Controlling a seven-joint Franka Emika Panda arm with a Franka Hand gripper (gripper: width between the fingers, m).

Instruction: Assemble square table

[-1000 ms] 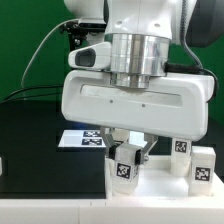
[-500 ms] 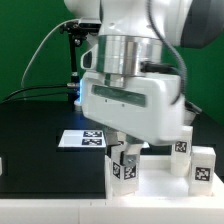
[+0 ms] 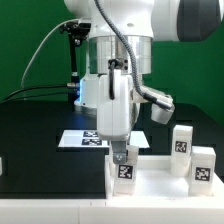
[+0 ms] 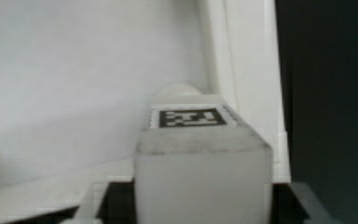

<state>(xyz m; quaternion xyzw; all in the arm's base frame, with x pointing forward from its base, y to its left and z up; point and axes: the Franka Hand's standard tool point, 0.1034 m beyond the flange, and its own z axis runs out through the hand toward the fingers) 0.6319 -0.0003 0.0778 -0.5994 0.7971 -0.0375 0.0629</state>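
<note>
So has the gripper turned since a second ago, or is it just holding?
Yes. The gripper has rotated about its vertical axis: its broad face, earlier hiding the green backdrop, is now edge-on, while staying above the same tagged table leg.

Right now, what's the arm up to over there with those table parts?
The gripper is down over one white leg, standing upright on the square table top, and the wrist view shows that leg between the fingers, so it appears to be gripped. Two more legs stand on the exterior view's right. The marker board lies on the black table behind.
</note>
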